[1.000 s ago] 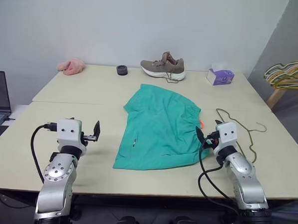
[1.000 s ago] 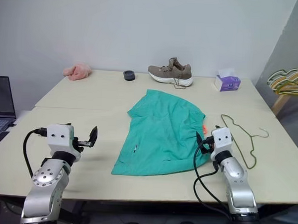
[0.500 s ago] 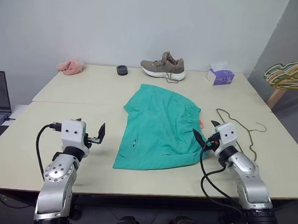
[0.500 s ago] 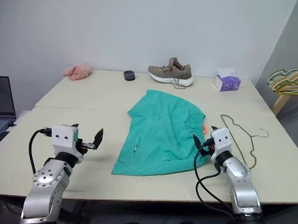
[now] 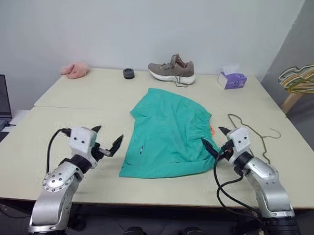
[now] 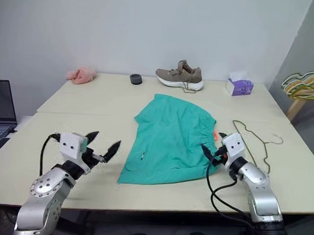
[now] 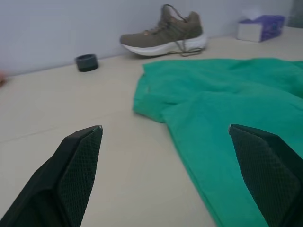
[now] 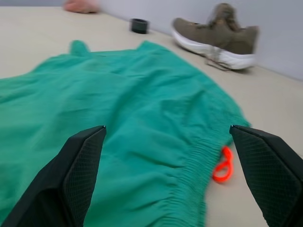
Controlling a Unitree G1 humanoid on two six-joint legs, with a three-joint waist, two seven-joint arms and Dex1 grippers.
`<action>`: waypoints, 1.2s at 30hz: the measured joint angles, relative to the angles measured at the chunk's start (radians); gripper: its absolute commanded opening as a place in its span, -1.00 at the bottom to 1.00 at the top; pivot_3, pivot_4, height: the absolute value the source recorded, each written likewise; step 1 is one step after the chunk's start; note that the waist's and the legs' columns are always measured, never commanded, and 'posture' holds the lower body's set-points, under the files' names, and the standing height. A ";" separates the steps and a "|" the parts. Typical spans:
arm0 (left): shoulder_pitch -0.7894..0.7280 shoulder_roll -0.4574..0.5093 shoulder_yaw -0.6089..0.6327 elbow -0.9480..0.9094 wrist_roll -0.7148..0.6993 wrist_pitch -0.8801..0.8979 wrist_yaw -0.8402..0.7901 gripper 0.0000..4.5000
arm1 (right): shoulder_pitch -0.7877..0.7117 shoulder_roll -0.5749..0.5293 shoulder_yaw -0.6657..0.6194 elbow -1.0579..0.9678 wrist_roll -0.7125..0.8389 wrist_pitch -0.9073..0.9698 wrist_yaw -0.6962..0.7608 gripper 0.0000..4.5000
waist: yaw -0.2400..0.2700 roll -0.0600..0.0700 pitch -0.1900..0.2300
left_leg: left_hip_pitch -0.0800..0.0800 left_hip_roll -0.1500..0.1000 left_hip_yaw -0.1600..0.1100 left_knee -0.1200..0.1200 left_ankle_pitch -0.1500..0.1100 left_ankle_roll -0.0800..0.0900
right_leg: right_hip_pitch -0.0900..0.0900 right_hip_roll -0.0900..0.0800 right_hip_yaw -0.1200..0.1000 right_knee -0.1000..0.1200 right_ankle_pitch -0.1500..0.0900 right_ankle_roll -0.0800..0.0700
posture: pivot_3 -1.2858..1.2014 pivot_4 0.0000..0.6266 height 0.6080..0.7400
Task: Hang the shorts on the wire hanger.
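While both pairs of black fingers stand spread apart and grasp nothing, the left gripper (image 5: pixel 109 142) hovers just off the left edge of the large teal-green fabric shorts (image 5: pixel 169 133), and the right gripper (image 5: pixel 215 141) sits at their gathered waistband beside the small orange tag (image 8: pixel 222 164). The shorts lie flat in the middle of the pale beige counter (image 5: pixel 94 101). The thin olive-green wire hanger (image 5: pixel 256 138) lies flat just right of them, behind the right arm. Along the far edge sit a pink fluffy cloth (image 5: pixel 74 69), a small dark round ring (image 5: pixel 129 73), a tan knit shoe (image 5: pixel 172 70) and a purple tissue box (image 5: pixel 231 79).
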 measured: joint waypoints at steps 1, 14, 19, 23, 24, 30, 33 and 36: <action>0.000 0.026 -0.015 -0.001 -0.012 0.018 -0.038 1.00 | 0.000 -0.017 0.007 -0.020 0.014 0.013 0.027 0.98 | -0.001 0.001 0.000 | 0.000 0.000 0.000 0.000 0.000 0.000 | 0.000 0.000 0.000 0.000 0.000 0.000 | -0.02 -1.00 1.00; -0.122 0.315 -0.324 0.087 0.042 0.076 -0.460 1.00 | 0.074 -0.278 0.057 -0.308 0.223 0.254 0.327 0.98 | -0.034 0.002 0.001 | 0.000 0.005 0.000 -0.001 -0.001 0.000 | -0.001 0.004 -0.001 0.000 -0.003 -0.005 | -0.07 -1.00 1.00; -0.153 0.314 -0.358 0.200 0.127 0.007 -0.462 1.00 | 0.086 -0.277 0.061 -0.322 0.211 0.256 0.295 0.98 | -0.054 0.002 0.001 | 0.000 0.006 -0.001 -0.001 -0.001 -0.001 | -0.001 0.004 -0.001 0.000 -0.002 -0.003 | -0.08 -1.00 1.00; -0.191 0.297 -0.373 0.245 0.166 -0.058 -0.457 1.00 | 0.089 -0.299 0.077 -0.323 0.151 0.233 0.286 0.98 | -0.055 0.003 0.001 | 0.000 0.005 -0.001 -0.001 -0.001 -0.001 | -0.001 0.004 0.000 0.000 -0.002 -0.002 | -0.09 -1.00 1.00; -0.196 0.294 -0.373 0.255 0.177 -0.074 -0.454 1.00 | 0.089 -0.312 0.084 -0.321 0.134 0.220 0.286 0.98 | -0.056 0.003 0.001 | 0.000 0.005 -0.001 -0.001 -0.001 -0.001 | -0.001 0.004 0.000 0.000 -0.001 -0.002 | -0.09 -1.00 1.00; -0.233 0.273 -0.373 0.336 0.228 -0.146 -0.408 0.35 | 0.075 -0.356 0.124 -0.228 -0.008 0.081 0.293 1.00 | -0.058 0.003 0.001 | 0.008 0.007 0.001 -0.002 -0.001 -0.001 | 0.000 0.004 -0.001 0.000 -0.004 -0.006 | -0.09 -1.00 1.00; -0.244 0.274 -0.372 0.363 0.239 -0.171 -0.399 -0.07 | 0.032 -0.358 0.159 -0.146 -0.084 -0.019 0.294 1.00 | -0.063 0.003 0.001 | 0.008 0.007 0.002 -0.003 -0.001 -0.001 | 0.000 0.004 -0.001 0.000 -0.003 -0.005 | -0.09 -1.00 1.00; -0.259 0.273 -0.366 0.392 0.242 -0.179 -0.395 -0.49 | -0.025 -0.356 0.198 -0.065 -0.159 -0.115 0.292 1.00 | -0.073 0.003 0.001 | 0.007 0.007 0.002 -0.004 -0.001 -0.001 | 0.003 0.004 -0.001 0.000 -0.002 -0.002 | -0.09 -1.00 1.00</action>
